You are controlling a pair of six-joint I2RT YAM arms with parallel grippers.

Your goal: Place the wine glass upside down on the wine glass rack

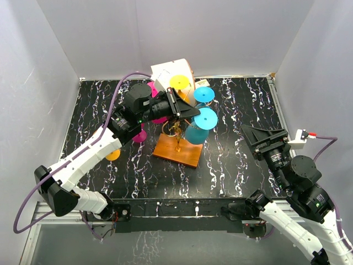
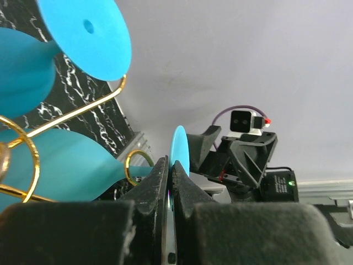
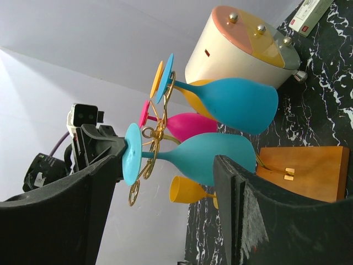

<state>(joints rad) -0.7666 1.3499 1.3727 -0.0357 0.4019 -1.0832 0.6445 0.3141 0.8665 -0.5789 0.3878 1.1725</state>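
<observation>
The gold wire rack [image 1: 177, 128] stands on its orange-brown wooden base [image 1: 171, 150] at mid table. A blue wine glass [image 1: 196, 133] hangs bowl down, its stem inside a gold scroll loop [image 2: 138, 165]. My left gripper [image 1: 192, 114] is shut on the edge of its blue foot disc [image 2: 180, 144]; this also shows in the right wrist view [image 3: 132, 153]. My right gripper [image 1: 265, 136] is open and empty, right of the rack and apart from it. Its fingers [image 3: 237, 182] frame the rack.
A second blue glass [image 3: 231, 102], a yellow one [image 1: 180, 81] and a pink one [image 3: 190, 126] hang on the rack too. A yellow glass [image 1: 113, 154] stands on the table at left. A white cylinder box [image 1: 168, 72] sits behind the rack. White walls enclose the table.
</observation>
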